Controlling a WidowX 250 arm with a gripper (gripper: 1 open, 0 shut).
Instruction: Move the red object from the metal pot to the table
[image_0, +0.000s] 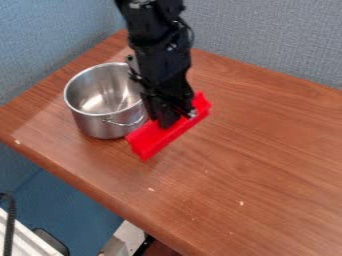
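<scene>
Note the current state. The gripper (167, 112) points straight down with its jaws nearly closed, clamped on the middle of the red object (163, 133). The red object is outside the metal pot (107, 99) and lies low over the table (267, 160), just right of the pot. You cannot confirm from this view whether its near end already rests on the wood.

Observe these hazards before release:

- Pot contact. The gripper stands just beside the pot's right wall. Any drift to the left could strike the rim and shove the pot toward the left table edge.
- Early release. If the block is not flat on the surface, opening the jaws could let it tip or slide.
- Excess descent. Pressing down further could jam the block against the table.
</scene>
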